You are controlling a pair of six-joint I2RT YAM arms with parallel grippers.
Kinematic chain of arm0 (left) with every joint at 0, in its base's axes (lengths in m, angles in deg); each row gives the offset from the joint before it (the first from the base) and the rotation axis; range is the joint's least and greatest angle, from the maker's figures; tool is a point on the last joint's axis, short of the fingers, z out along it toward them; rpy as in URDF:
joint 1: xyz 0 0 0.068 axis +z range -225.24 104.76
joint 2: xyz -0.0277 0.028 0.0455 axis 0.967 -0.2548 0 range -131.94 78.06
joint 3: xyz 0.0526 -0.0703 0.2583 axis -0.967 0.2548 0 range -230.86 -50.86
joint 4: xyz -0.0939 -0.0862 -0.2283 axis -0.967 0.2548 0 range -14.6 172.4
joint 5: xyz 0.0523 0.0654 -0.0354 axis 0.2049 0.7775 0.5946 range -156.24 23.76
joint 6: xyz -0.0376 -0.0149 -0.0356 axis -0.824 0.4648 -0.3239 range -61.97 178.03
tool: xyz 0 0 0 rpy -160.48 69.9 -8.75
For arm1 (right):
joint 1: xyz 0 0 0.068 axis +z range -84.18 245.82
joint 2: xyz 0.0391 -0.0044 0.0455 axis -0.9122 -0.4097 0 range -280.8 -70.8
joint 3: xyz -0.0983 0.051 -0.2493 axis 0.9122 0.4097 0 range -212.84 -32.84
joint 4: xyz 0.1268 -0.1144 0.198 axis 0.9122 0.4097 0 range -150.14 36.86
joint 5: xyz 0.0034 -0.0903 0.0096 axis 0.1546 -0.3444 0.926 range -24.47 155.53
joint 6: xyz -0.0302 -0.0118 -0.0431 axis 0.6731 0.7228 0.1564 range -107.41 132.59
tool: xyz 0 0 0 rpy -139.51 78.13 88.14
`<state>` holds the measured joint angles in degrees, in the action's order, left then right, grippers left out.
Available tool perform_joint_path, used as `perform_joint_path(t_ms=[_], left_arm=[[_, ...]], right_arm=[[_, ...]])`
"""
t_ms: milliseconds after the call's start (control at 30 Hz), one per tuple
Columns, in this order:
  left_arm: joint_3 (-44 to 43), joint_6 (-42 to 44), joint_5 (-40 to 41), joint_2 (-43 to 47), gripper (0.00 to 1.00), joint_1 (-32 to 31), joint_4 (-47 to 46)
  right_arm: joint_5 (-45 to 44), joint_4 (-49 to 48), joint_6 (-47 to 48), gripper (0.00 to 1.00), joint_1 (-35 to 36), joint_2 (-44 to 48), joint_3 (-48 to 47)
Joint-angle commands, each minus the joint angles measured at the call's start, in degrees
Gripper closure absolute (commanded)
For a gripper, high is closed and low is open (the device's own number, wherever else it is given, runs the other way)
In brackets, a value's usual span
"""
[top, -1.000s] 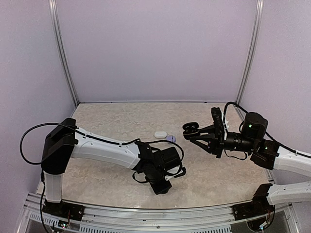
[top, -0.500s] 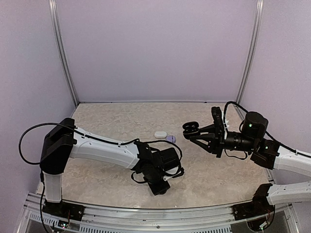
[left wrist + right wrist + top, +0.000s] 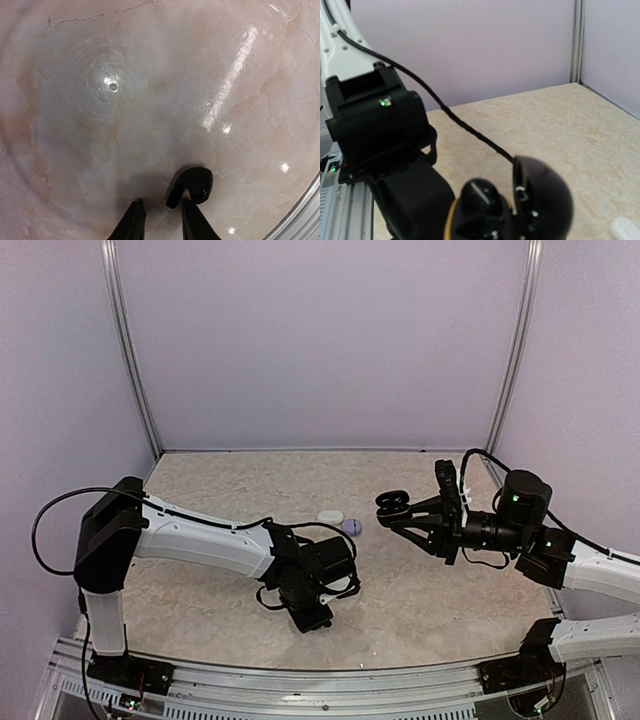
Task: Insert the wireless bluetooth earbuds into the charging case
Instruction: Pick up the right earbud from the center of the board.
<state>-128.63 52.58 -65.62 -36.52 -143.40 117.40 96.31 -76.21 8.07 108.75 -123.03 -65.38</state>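
Early, by my judgement: the right tool [image 3: 404, 511] is clamped on the open black case [image 3: 540, 197], raised off the counter [image 3: 150, 75]; the left tool [image 3: 160, 221], slightly parted, straddles the stem of a black earbud [image 3: 194, 184] lying there; lifting and seating remain.

My left arm [image 3: 200, 540] reaches low near the table's [image 3: 250, 480] near edge. The left gripper [image 3: 160, 222] looks barely parted, jaws not quite closed. The right gripper [image 3: 400, 512] is raised, clamping the black charging case [image 3: 540, 195].
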Motion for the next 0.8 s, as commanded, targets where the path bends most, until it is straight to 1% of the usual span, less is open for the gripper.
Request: perform_joint_path(t_ms=[0, 100, 367, 400, 533, 767], left_arm=[[-0.3, 2.7, -0.2, 0.5, 0.68, -0.7, 3.9], [-3.6, 3.7, -1.5, -0.8, 0.66, -1.5, 6.1], [-11.4, 5.3, -0.8, -5.8, 0.64, -2.0, 11.2], [-12.1, 6.5, -1.1, -6.6, 0.65, -2.0, 11.4], [-15.2, 7.0, -0.8, -8.4, 0.68, -2.0, 11.7], [-17.7, 7.7, -1.5, -11.4, 0.73, -1.4, 12.0]], right_arm=[[-0.1, 0.3, 0.3, 1.00, -0.7, 0.6, -1.8], [0.0, 0.4, 0.3, 1.00, -0.7, 0.6, -2.0], [-0.1, 1.4, 0.3, 1.00, -0.7, 0.7, -2.3], [-0.2, 1.3, 0.3, 1.00, -0.7, 0.8, -2.3], [-0.8, 1.5, 0.5, 1.00, -0.7, 1.4, -2.2], [-1.3, 3.0, 1.0, 1.00, -0.7, 2.3, -2.3]])
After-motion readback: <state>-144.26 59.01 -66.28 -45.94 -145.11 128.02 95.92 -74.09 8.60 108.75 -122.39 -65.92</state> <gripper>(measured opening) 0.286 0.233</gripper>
